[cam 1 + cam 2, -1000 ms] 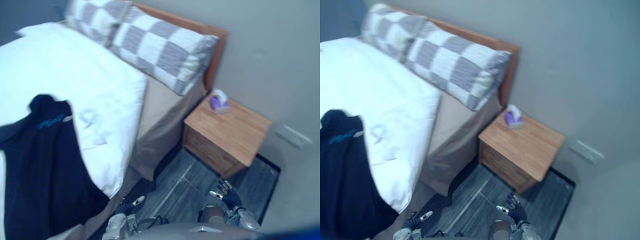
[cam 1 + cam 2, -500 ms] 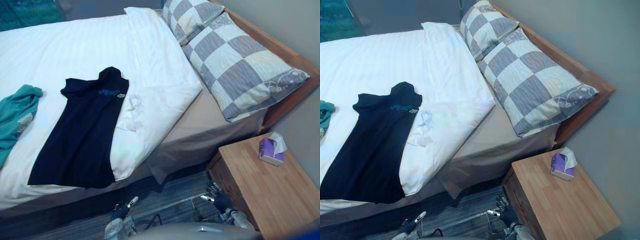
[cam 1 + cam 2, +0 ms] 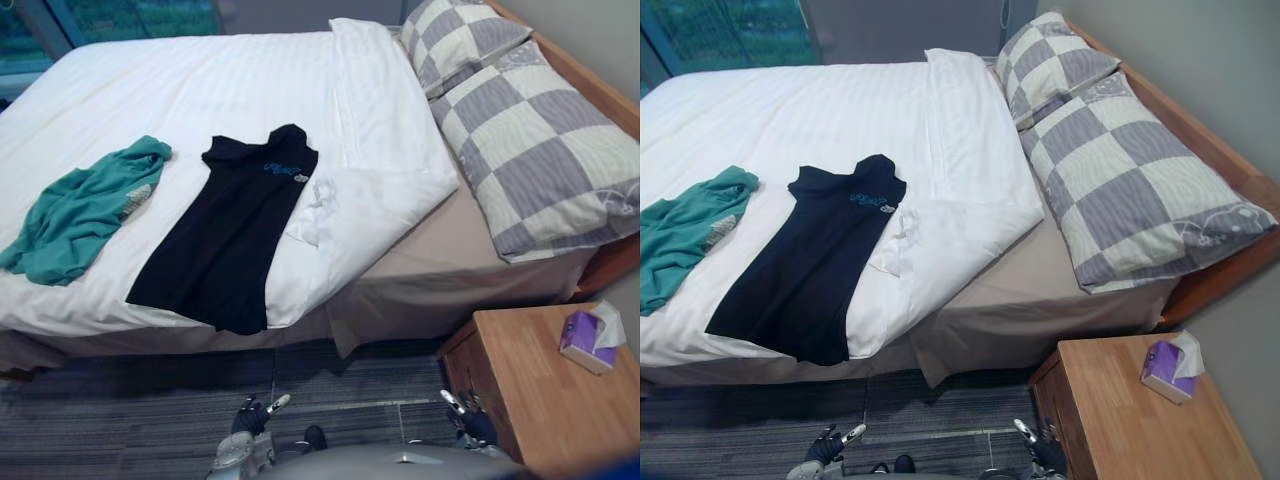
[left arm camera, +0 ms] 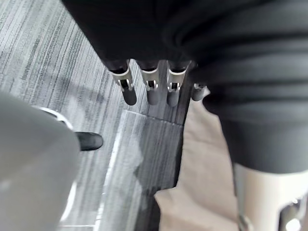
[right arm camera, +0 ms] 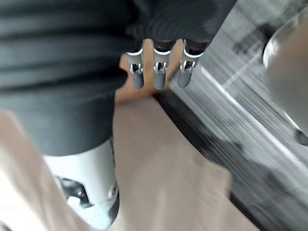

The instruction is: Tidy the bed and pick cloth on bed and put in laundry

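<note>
My left hand [image 3: 250,414] and my right hand [image 3: 468,417] hang low over the grey floor [image 3: 120,410] at the bedside, fingers straight and loose, holding nothing. The clothes lie up on the bed [image 3: 200,80], well apart from both hands. A black shirt [image 3: 225,235] is spread flat near the edge of the white cover [image 3: 380,120], and a green cloth [image 3: 80,210] lies crumpled beside it on my left. The shirt has a blue print [image 3: 282,168] on its chest, too small to read. The cover's corner is turned back beside the shirt, baring a beige sheet [image 3: 450,250]. Two checked pillows [image 3: 540,160] lie along the wooden headboard [image 3: 595,85]. A wooden nightstand [image 3: 540,400] stands just beside my right hand and carries a purple tissue box [image 3: 588,342].
</note>
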{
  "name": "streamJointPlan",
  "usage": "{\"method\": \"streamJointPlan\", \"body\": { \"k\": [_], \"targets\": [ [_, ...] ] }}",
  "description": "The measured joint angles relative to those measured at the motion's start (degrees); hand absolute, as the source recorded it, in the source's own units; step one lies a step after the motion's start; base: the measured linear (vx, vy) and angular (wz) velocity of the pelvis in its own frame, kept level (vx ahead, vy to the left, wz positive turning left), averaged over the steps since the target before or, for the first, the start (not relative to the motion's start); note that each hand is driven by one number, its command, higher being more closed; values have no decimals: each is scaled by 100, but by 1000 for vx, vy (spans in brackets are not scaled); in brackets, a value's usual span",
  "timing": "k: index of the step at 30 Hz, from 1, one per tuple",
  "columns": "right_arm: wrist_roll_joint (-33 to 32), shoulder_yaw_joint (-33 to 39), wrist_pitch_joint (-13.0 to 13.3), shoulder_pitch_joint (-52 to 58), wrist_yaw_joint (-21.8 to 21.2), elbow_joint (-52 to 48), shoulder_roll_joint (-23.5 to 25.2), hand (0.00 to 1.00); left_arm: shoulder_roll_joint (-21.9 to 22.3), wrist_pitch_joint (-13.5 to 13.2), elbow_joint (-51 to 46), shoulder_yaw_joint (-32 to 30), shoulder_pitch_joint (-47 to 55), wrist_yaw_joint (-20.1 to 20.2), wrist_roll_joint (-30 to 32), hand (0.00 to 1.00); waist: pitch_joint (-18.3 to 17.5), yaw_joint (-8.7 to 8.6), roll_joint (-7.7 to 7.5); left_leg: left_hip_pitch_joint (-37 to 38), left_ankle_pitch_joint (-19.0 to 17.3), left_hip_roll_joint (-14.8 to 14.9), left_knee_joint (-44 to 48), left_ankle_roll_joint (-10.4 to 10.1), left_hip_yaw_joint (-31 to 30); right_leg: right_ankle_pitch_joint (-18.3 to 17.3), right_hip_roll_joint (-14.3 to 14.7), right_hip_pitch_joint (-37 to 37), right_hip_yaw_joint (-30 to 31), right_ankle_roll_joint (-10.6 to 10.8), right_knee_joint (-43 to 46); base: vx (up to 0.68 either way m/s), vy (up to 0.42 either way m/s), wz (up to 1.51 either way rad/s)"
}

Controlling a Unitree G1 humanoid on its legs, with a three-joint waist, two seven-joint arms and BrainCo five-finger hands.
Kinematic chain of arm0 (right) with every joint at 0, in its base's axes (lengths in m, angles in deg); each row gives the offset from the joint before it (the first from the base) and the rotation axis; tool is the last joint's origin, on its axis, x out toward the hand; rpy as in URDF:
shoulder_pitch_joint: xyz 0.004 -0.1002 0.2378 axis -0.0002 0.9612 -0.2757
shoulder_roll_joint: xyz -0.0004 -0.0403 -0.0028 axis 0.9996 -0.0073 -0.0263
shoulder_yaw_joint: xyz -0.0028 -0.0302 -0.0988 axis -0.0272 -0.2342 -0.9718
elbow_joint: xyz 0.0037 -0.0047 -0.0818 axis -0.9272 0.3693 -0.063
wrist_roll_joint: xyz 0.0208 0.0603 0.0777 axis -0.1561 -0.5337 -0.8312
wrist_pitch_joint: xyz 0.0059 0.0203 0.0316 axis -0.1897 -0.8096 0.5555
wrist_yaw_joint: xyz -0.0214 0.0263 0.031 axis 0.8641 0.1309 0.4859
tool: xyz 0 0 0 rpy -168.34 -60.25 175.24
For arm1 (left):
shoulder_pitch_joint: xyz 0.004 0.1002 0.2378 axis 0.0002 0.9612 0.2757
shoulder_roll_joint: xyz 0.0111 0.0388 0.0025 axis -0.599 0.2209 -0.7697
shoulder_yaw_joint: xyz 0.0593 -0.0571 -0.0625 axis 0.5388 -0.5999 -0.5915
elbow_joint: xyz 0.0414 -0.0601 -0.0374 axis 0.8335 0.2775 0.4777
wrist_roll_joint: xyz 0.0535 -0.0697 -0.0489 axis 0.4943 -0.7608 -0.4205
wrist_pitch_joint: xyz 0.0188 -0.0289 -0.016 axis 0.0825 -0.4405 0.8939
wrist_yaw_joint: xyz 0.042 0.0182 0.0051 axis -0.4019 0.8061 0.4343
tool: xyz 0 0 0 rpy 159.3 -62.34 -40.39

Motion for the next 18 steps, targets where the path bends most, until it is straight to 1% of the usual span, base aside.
{"method": "streamJointPlan", "body": {
  "k": [1, 2, 3, 4, 5, 6, 7, 8, 9, 10, 11, 12, 13, 14, 15, 16, 17, 18],
  "targets": [
    [-31, 189, 84, 3, 129, -107, -21, 0, -30, 7, 1, -1, -33, 15, 19, 0, 23, -6, -38, -25, 8, -28, -1, 24, 31, -80, -5, -4, 65, -62, -44, -212, 4, 3],
    [-26, 304, 149, 19, 244, -225, -66, 0, -34, 22, -1, -3, -37, 15, 28, 0, 25, -5, -13, -35, 24, -7, -1, -4, 35, -58, 14, -22, 77, -32, -46, -258, 20, -12],
    [102, 589, 301, 130, 653, -779, -278, 0, -50, 36, -53, -10, 10, 23, 48, 0, 24, 11, 2, -52, -20, 38, -2, -17, 164, -61, 46, -73, 127, -13, -53, -258, 30, -13],
    [148, 705, 329, 145, 768, -1027, -362, 0, -57, 59, -80, -7, 40, 31, 53, 0, 4, -1, 32, -61, -45, 46, -2, -39, 204, -63, 49, -93, 144, -14, -56, -246, 49, -17],
    [191, 799, 349, 149, 873, -1305, -462, 0, -65, 87, -118, -5, 74, 40, 58, 0, -9, -19, 47, -82, -107, 38, -3, -96, 271, -61, 40, -120, 162, -4, -73, -154, 105, -3],
    [363, 947, 364, 186, 1059, -2009, -611, 0, -110, 109, -167, -9, 145, 54, 65, 0, -84, -89, -31, -154, -458, -53, 41, -308, 423, -33, -67, -199, 215, 55, -226, -81, 98, -8],
    [646, 1049, 367, 237, 1198, -2705, -787, 0, -179, 121, -249, -21, 204, 59, 77, 0, -124, -84, -106, -218, -393, -62, 286, -59, 662, -11, -149, -266, 306, 108, -314, -27, 87, -8],
    [866, 1070, 369, 293, 1255, -3224, -954, 0, -218, 120, -281, -16, 298, 60, 210, 0, -165, -88, -21, -232, -424, 22, 425, -94, 710, 4, -75, -286, 330, 133, -349, 72, 16, -9],
    [1015, 1091, 358, 334, 1281, -3537, -1090, 0, -223, 120, -293, -17, 397, 58, 274, 0, -247, -99, 118, -220, -458, 150, 371, -140, 695, 12, 38, -315, 327, 139, -337, 104, 43, 4],
    [1299, 1116, 275, 328, 1321, -3980, -1153, 0, -330, 157, -277, -17, 581, 55, 284, 0, -326, -122, 2, -153, -342, 123, 171, -4, 711, 25, 44, -363, 407, 149, -273, 114, 74, 3],
    [1591, 1116, 176, 326, 1345, -4441, -1138, 0, -424, 159, -289, -16, 789, 56, 287, 0, -409, -113, -15, -113, -311, 69, 18, -2, 734, 65, 42, -402, 530, 172, -265, 123, 81, 1],
    [1756, 1099, 104, 311, 1344, -4668, -1142, 0, -462, 163, -288, -19, 849, 58, 290, 0, -435, -113, -98, -120, -313, 52, 16, 0, 743, 82, 41, -408, 560, 199, -260, 125, 67, -3],
    [2109, 1017, -25, 282, 1304, -5046, -1148, 0, -515, 162, -286, -18, 1017, 68, 315, 0, -460, -95, -233, -117, -318, 6, 17, 7, 743, 98, 10, -407, 585, 216, -254, 193, 65, 3],
    [2345, 926, -155, 167, 1240, -5328, -1190, 0, -528, 152, -281, -20, 1145, 97, 398, 0, -497, -91, -307, -115, -340, -46, 18, 42, 730, 111, -31, -400, 583, 198, -230, 159, 50, 4],
    [2451, 859, -204, 77, 1218, -5424, -1253, 0, -535, 149, -280, -20, 1158, 119, 411, 0, -502, -90, -316, -111, -352, -73, 19, 63, 729, 129, -54, -399, 584, 169, -223, 197, 71, 5],
    [2640, 670, -335, -159, 1157, -5524, -1459, 0, -539, 147, -281, -10, 1202, 190, 480, 0, -499, -75, -302, -86, -348, -140, 21, 109, 715, 138, -118, -396, 586, 154, -219, 143, 51, 4],
    [2842, 428, -483, -451, 1103, -5541, -1687, 0, -534, 126, -284, -9, 1166, 227, 500, 0, -486, -44, -249, -53, -333, -200, 39, 176, 704, 138, -171, -373, 583, 147, -212, 176, 62, 7],
    [2925, 302, -561, -593, 1082, -5544, -1798, 0, -537, 108, -286, -11, 1143, 252, 501, 0, -493, -37, -240, -41, -332, -227, 45, 197, 687, 138, -190, -353, 583, 141, -212, 150, 42, 17]
  ]
}}
